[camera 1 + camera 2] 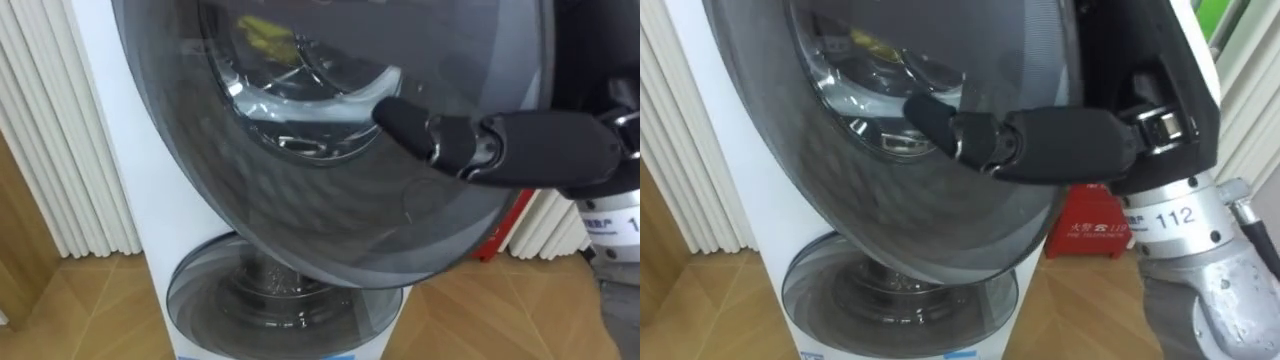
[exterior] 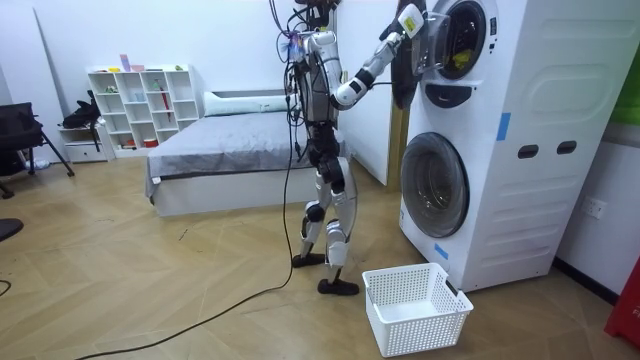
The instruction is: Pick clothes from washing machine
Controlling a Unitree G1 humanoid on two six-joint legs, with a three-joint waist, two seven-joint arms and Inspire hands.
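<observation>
The upper washing machine's round dark glass door (image 1: 330, 190) stands swung out close in front of me. Through the glass, near the top, shows a yellow garment (image 1: 265, 35), which lies in the open drum (image 2: 458, 60) in the room view. My right hand (image 1: 540, 145) reaches in from the right with only its thumb showing across the door's glass, holding nothing. I stand facing the stacked machines with that arm raised to the door (image 2: 405, 60).
Below is the lower machine's shut round door (image 1: 270, 300). An empty white laundry basket (image 2: 415, 305) sits on the wooden floor by my feet. A white pleated curtain lies left and a red box (image 1: 1090, 225) right. A bed (image 2: 230, 150) stands behind me.
</observation>
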